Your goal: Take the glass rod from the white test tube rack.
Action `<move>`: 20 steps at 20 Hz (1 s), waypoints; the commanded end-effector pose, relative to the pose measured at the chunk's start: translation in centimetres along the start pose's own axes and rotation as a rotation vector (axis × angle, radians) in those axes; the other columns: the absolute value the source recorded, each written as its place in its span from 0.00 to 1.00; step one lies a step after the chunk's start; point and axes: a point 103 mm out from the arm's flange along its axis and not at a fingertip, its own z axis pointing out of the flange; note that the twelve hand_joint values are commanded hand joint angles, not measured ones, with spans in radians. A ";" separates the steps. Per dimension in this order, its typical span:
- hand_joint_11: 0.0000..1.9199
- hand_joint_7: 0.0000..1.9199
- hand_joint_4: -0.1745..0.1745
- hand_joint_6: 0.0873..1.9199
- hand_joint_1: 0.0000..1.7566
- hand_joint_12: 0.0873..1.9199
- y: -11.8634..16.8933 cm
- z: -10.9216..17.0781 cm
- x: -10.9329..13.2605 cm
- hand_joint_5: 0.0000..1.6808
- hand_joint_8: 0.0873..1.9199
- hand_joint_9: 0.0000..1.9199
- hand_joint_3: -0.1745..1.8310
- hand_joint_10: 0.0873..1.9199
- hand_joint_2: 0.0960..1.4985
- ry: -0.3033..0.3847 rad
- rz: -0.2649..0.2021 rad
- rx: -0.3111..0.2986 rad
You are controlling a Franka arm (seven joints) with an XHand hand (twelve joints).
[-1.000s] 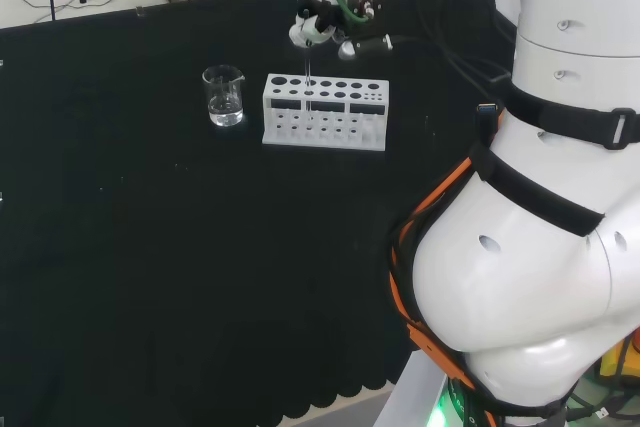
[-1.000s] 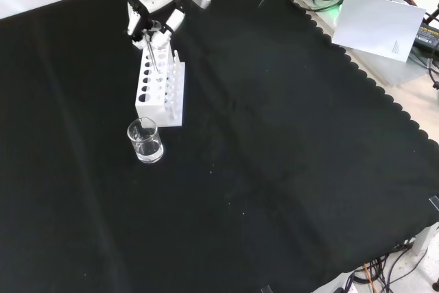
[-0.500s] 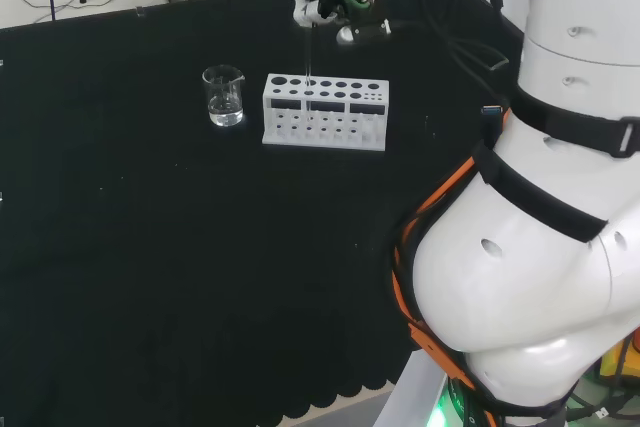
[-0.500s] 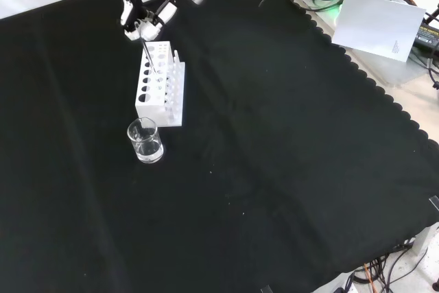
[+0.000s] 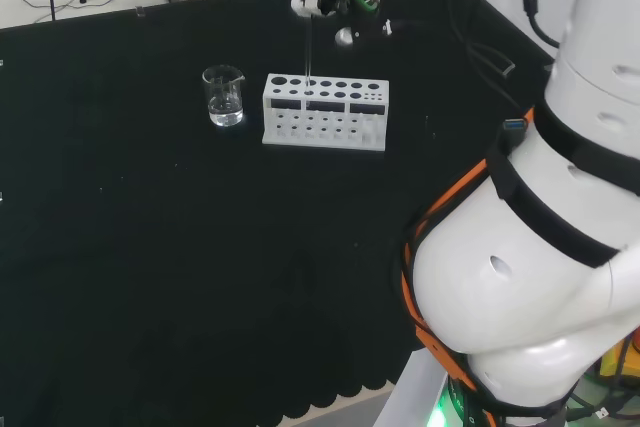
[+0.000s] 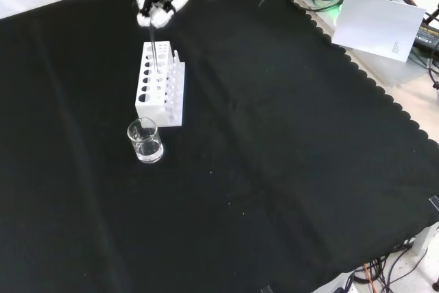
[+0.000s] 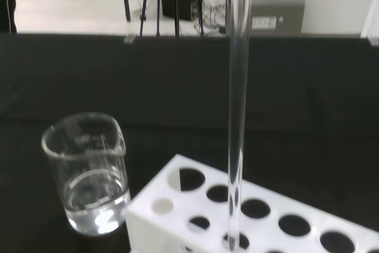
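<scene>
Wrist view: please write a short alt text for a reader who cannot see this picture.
A clear glass rod stands upright, its lower end in a hole of the white test tube rack. Beside the rack, a small glass beaker with a little clear liquid stands on the black cloth.

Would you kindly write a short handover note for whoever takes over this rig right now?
Hand: shut on the glass rod, pinching its top end above the rack.
Glass rod: upright, partly raised; in the wrist view its lower end is still inside a hole of the white test tube rack.
Beaker: beside the rack's left end in the head view, with some clear liquid in it; untouched.
Done: the rod is gripped and the lift has begun.
Left: raise it straight until the tip clears the rack, then carry it away.
</scene>
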 end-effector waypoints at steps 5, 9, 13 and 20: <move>0.80 0.63 0.00 0.03 0.74 0.49 -0.9 -7.0 1.4 0.78 0.47 0.92 0.00 0.32 0.72 0.042 0.034 -0.038; 0.80 0.63 0.00 0.02 0.74 0.49 -0.9 -8.4 1.6 0.78 0.48 0.93 0.00 0.32 0.72 0.017 0.036 -0.016; 0.80 0.63 0.00 0.02 0.74 0.49 -0.4 -9.2 3.0 0.78 0.49 0.93 0.00 0.32 0.72 0.035 0.053 -0.002; 0.80 0.62 0.00 0.02 0.74 0.50 -1.0 -9.6 2.2 0.78 0.49 0.93 0.00 0.32 0.72 0.036 0.027 -0.030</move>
